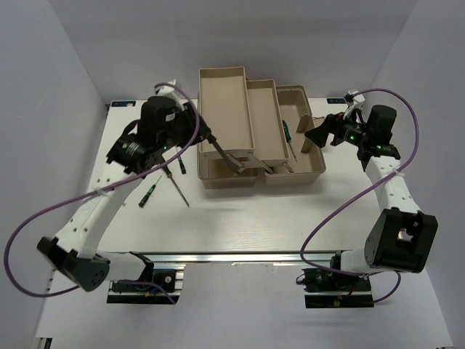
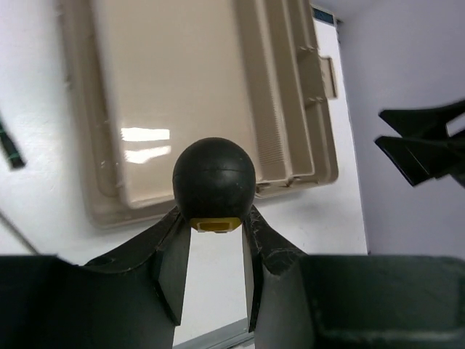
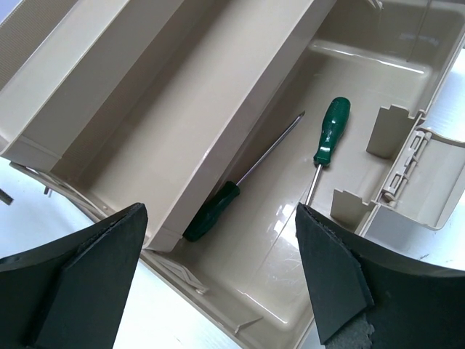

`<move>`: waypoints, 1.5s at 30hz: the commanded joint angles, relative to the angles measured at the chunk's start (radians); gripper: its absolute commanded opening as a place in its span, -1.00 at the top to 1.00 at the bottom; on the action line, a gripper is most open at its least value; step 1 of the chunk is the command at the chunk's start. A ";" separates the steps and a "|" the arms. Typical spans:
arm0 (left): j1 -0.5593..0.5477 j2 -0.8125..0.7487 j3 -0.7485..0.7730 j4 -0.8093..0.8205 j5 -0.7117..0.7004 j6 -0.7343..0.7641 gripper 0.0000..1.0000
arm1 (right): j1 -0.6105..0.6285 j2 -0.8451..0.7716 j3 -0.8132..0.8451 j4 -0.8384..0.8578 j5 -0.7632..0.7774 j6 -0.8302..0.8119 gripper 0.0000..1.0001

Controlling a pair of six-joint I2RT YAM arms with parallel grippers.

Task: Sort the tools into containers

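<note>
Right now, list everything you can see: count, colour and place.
toolbox: one, beige, trays fanned open, back centre of table
screwdrivers: two, green-handled, in the toolbox base
loose tools: at least three, thin and dark, on the table left of the toolbox
file: one, black-and-yellow handle, gripped by the left gripper
table: one, white
left gripper: black, shut on the file
right gripper: black, open, over the toolbox base

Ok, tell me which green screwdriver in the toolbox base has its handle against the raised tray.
The lower-left screwdriver in the right wrist view, shaft angled up-right. The other screwdriver lies apart in the open base.
</note>
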 commanded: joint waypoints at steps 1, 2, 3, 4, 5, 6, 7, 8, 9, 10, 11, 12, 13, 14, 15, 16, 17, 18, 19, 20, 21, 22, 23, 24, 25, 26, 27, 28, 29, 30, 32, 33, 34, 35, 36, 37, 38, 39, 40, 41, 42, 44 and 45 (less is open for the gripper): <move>0.001 0.077 0.132 0.073 0.173 0.124 1.00 | -0.006 -0.009 0.022 0.040 -0.007 -0.017 -0.76; 0.001 0.146 0.176 0.064 0.183 0.136 1.00 | -0.005 -0.011 0.019 0.038 -0.006 -0.018 -0.75; 0.001 0.181 0.274 0.041 0.181 0.148 1.00 | -0.006 -0.012 0.014 0.040 -0.004 -0.018 -0.75; 0.001 0.214 0.316 0.043 0.178 0.171 1.00 | -0.006 -0.014 0.013 0.040 -0.007 -0.018 -0.75; 0.001 0.246 0.356 0.044 0.169 0.179 1.00 | -0.005 -0.012 0.011 0.040 -0.009 -0.018 -0.75; 0.003 0.307 0.438 0.053 0.146 0.184 1.00 | -0.005 -0.014 0.008 0.040 -0.010 -0.015 -0.75; 0.015 0.341 0.483 0.061 0.146 0.191 1.00 | -0.005 -0.014 0.008 0.038 -0.009 -0.014 -0.76; 0.023 0.375 0.531 0.061 0.144 0.193 1.00 | -0.005 -0.017 0.008 0.037 -0.010 -0.014 -0.75; 0.045 0.454 0.650 0.029 0.123 0.190 1.00 | -0.006 -0.020 0.006 0.032 -0.009 -0.017 -0.75; 0.059 0.497 0.710 0.008 0.112 0.182 1.00 | -0.006 -0.025 0.003 0.032 -0.007 -0.020 -0.75; 0.076 0.534 0.761 -0.014 0.104 0.175 1.00 | -0.006 -0.028 0.000 0.030 -0.004 -0.021 -0.76; 0.093 0.566 0.799 -0.037 0.103 0.165 1.00 | -0.008 -0.028 0.000 0.027 -0.003 -0.021 -0.75; 0.134 0.618 0.838 -0.045 0.103 0.138 1.00 | -0.009 -0.031 -0.001 0.024 -0.001 -0.023 -0.76; 0.156 0.636 0.835 -0.033 0.104 0.121 1.00 | -0.009 -0.034 -0.006 0.024 -0.002 -0.021 -0.76; 0.176 0.645 0.818 -0.014 0.112 0.109 1.00 | -0.009 -0.034 -0.009 0.023 -0.003 -0.021 -0.76; 0.200 0.668 0.803 -0.002 0.115 0.092 1.00 | -0.011 -0.038 -0.010 0.023 -0.003 -0.020 -0.76; 0.210 0.682 0.788 0.009 0.121 0.084 1.00 | -0.011 -0.038 -0.015 0.023 -0.003 -0.018 -0.76; 0.217 0.700 0.789 0.020 0.130 0.078 1.00 | -0.014 -0.040 -0.015 0.023 -0.001 -0.018 -0.76; 0.230 0.721 0.795 0.023 0.146 0.067 1.00 | -0.015 -0.040 -0.017 0.021 -0.001 -0.017 -0.76; 0.231 0.766 0.809 0.027 0.193 0.066 1.00 | -0.017 -0.043 -0.017 0.021 0.001 -0.018 -0.76; 0.231 0.787 0.820 0.029 0.213 0.064 1.00 | -0.018 -0.045 -0.018 0.021 0.002 -0.017 -0.76; 0.233 0.807 0.824 0.032 0.235 0.064 1.00 | -0.020 -0.045 -0.020 0.021 0.002 -0.018 -0.76; 0.231 0.839 0.827 0.032 0.273 0.063 1.00 | -0.022 -0.045 -0.020 0.021 0.004 -0.017 -0.76; 0.231 0.850 0.833 0.033 0.285 0.064 1.00 | -0.023 -0.046 -0.021 0.024 0.005 -0.018 -0.76; 0.231 0.860 0.829 0.037 0.302 0.066 1.00 | -0.023 -0.046 -0.023 0.024 0.002 -0.017 -0.76; 0.231 0.866 0.827 0.040 0.324 0.069 1.00 | -0.023 -0.046 -0.024 0.024 0.001 -0.015 -0.76; 0.231 0.881 0.827 0.043 0.337 0.073 1.00 | -0.025 -0.046 -0.027 0.026 -0.002 -0.014 -0.76; 0.231 0.887 0.829 0.044 0.348 0.076 1.00 | -0.023 -0.046 -0.029 0.026 -0.006 -0.014 -0.76; 0.231 0.895 0.833 0.044 0.353 0.081 1.00 | -0.025 -0.046 -0.030 0.026 -0.012 -0.012 -0.78; 0.231 0.906 0.835 0.050 0.376 0.083 1.00 | -0.025 -0.046 -0.032 0.027 -0.013 -0.012 -0.79; 0.231 0.913 0.835 0.053 0.385 0.090 1.00 | -0.025 -0.043 -0.033 0.030 -0.021 -0.012 -0.79; 0.231 0.919 0.835 0.058 0.402 0.092 0.86 | -0.025 -0.043 -0.033 0.030 -0.021 -0.012 -0.79; 0.231 0.921 0.835 0.060 0.413 0.093 0.73 | -0.023 -0.042 -0.033 0.029 -0.024 -0.015 -0.79; 0.231 0.923 0.833 0.058 0.420 0.093 0.59 | -0.022 -0.043 -0.033 0.029 -0.035 -0.018 -0.79; 0.231 0.917 0.835 0.053 0.423 0.096 0.24 | -0.022 -0.043 -0.032 0.026 -0.044 -0.027 -0.79; 0.231 0.906 0.830 0.049 0.417 0.096 0.05 | -0.017 -0.048 -0.029 0.020 -0.058 -0.043 -0.79; 0.231 0.889 0.824 0.050 0.411 0.099 -0.08 | -0.008 -0.049 -0.020 -0.006 -0.085 -0.094 -0.79; 0.231 0.871 0.820 0.058 0.384 0.104 -0.20 | 0.020 -0.058 -0.014 -0.026 -0.099 -0.134 -0.79; 0.233 0.823 0.817 0.066 0.368 0.109 -0.36 | 0.040 -0.063 -0.006 -0.045 -0.117 -0.182 -0.79; 0.231 0.796 0.812 0.075 0.349 0.112 -0.44 | 0.063 -0.068 0.008 -0.086 -0.156 -0.287 -0.79; 0.237 0.769 0.813 0.082 0.327 0.116 -0.50 | 0.114 -0.074 0.013 -0.101 -0.179 -0.341 -0.79; 0.256 0.681 0.785 0.081 0.269 0.115 -0.51 | 0.191 -0.098 0.019 -0.124 -0.197 -0.446 -0.79; 0.268 0.645 0.759 0.069 0.250 0.109 -0.49 | 0.268 -0.106 0.019 -0.111 -0.193 -0.518 -0.79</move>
